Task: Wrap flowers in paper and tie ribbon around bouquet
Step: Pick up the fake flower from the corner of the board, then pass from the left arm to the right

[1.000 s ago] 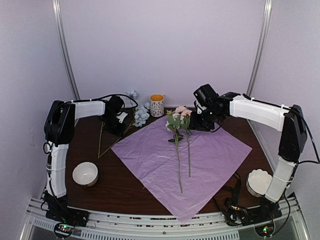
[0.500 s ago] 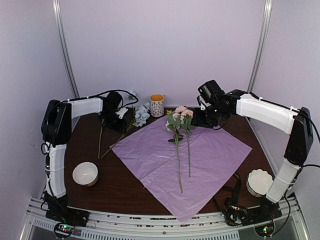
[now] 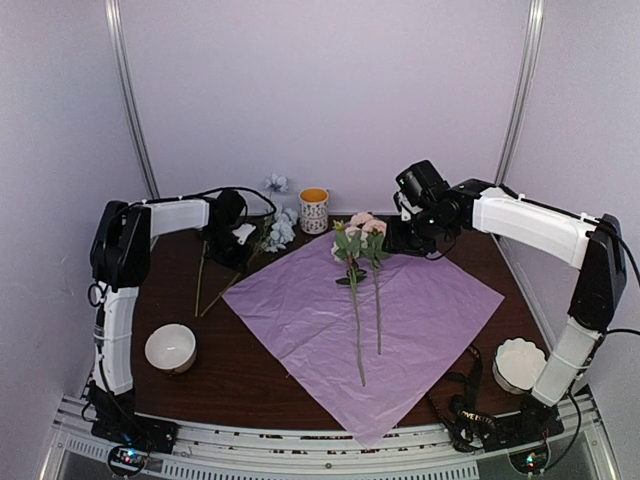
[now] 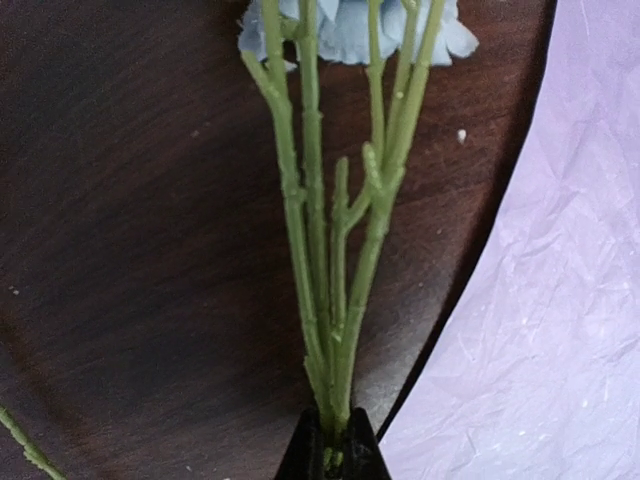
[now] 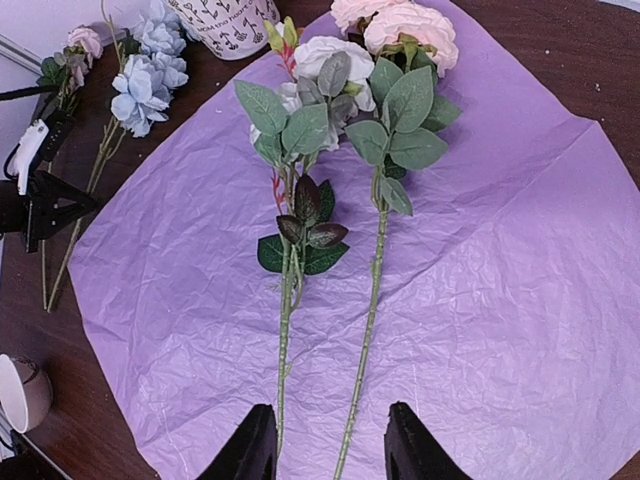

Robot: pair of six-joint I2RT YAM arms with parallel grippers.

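Note:
The paper (image 3: 420,310) lies flat on the table, lilac face up. Two flowers (image 3: 358,238) with pink and white blooms rest on it, stems toward me. My left gripper (image 4: 333,452) is shut on the green stems of a pale blue flower bunch (image 4: 350,25), low over the dark table just off the paper's left edge (image 3: 238,243). My right gripper (image 5: 333,450) stands open above the paper's far corner, both long stems running down toward its fingers. A black ribbon (image 3: 470,368) lies at the front right. No wrapped bouquet is in view.
A patterned mug (image 3: 313,210) stands at the back between the arms. White bowls sit front left (image 3: 170,347) and front right (image 3: 518,363). A loose thin stem (image 3: 202,275) lies on the table left of the paper. Walls close in on three sides.
My left gripper opened, then closed on the blue bunch's stems. My right arm drew back and up a little from the blooms, then held still.

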